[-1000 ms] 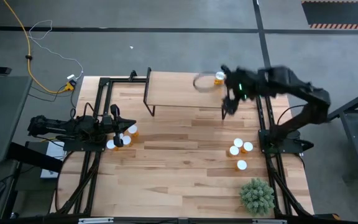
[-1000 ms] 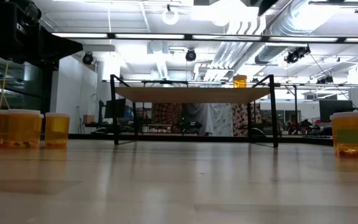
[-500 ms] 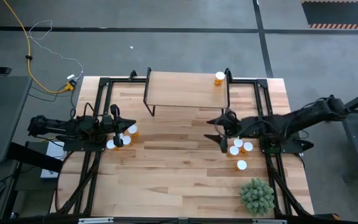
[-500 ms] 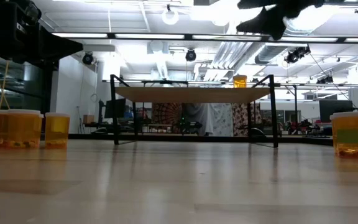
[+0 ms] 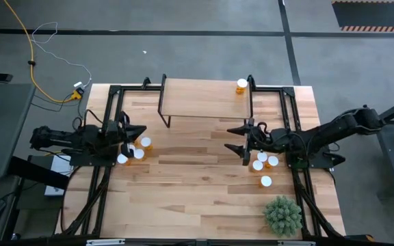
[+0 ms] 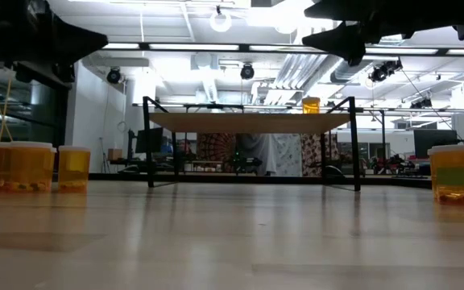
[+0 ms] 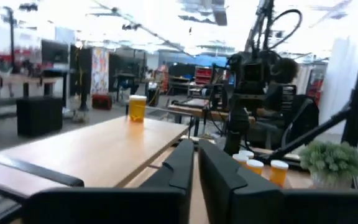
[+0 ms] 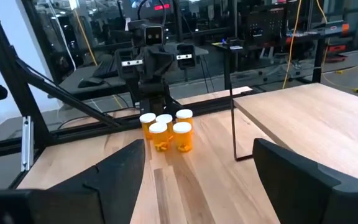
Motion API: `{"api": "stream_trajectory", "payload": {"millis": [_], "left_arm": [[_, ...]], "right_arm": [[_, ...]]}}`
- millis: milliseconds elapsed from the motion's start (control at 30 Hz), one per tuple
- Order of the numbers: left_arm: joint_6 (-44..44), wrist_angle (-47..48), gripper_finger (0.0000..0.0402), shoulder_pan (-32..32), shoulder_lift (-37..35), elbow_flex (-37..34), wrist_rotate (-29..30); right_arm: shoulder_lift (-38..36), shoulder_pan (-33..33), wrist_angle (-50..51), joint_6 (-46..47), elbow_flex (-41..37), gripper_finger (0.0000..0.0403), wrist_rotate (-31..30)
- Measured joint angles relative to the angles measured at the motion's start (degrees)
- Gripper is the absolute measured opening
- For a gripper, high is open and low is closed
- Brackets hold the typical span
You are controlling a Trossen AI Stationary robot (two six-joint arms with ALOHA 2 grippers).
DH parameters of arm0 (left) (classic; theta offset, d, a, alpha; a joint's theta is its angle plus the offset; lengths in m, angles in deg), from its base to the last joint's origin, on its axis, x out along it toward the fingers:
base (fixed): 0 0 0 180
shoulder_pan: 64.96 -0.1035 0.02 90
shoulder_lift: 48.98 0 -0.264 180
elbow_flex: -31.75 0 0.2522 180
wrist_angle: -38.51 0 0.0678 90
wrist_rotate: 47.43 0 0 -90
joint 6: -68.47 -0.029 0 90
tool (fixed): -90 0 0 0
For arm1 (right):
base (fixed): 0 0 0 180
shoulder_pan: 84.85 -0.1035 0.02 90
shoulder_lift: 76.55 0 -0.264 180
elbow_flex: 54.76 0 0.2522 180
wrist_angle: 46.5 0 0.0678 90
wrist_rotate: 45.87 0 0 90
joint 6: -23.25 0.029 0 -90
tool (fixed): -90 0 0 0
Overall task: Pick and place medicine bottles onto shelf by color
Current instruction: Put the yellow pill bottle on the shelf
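Note:
One orange medicine bottle [image 5: 241, 85] with a white cap stands upright on the far right corner of the light-wood shelf [image 5: 204, 99]. Several bottles [image 5: 263, 164] stand on the table at the right, and several more [image 5: 139, 149] at the left. My right gripper [image 5: 236, 139] hovers open and level above the table, just left of the right group, with nothing between its fingers [image 8: 291, 177]. My left gripper [image 5: 137, 131] is shut and empty, above the left group. In the low view the right gripper [image 6: 341, 36] is high above the tabletop.
A green spiky plant [image 5: 282, 215] stands at the near right corner. The shelf's black legs [image 5: 163, 113] stand on the table's far part. Black arm frames [image 5: 108, 109] run along both table sides. Bare wood lies between the two bottle groups.
My right gripper has come down from above the shelf's far right corner toward the near edge. It has turned from pointing down to level and now hovers beside the right bottles, still open. My left gripper has tipped up a little.

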Motion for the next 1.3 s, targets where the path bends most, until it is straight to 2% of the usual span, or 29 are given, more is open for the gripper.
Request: {"api": "stream_trajectory", "payload": {"millis": [133, 300, 467, 667, 900, 1000, 1300], "left_arm": [[5.5, 1.3, 0.0075, 0.1, 6.2, 2.6, 1.3], [12.4, 7.4, 0.0156, 0.1, 19.5, 8.8, 4.4], [22.9, 23.8, 0.0208, 0.0, 33.8, 19.8, 6.1], [38.2, 45.1, 0.0209, -0.1, 45.1, 32.3, 6.9], [50.6, 57.1, 0.0206, 0.1, 51.9, 34.4, 3.8], [53.4, 60.2, 0.0206, 0.1, 54.3, 34.4, 4.1], [54.0, 59.8, 0.0206, 0.0, 58.7, 34.4, 3.9]], "right_arm": [[0.0, 0.0, -0.1, -0.5, 0.0, 0.0289, -0.2], [0.0, 0.0, -0.4, -0.7, 0.0, 0.0289, -0.2], [0.0, 0.0, -0.5, -1.3, 0.0, 0.0289, -0.3], [0.0, 0.0, -0.5, -1.3, 0.0, 0.0289, -0.3], [0.0, 0.0, -0.5, -1.3, 0.0, 0.0289, -0.3], [0.0, 0.0, -0.8, -1.2, 0.0, 0.0289, -0.3], [0.0, 0.0, -2.2, -1.1, 0.0, 0.0289, -0.3]]}}
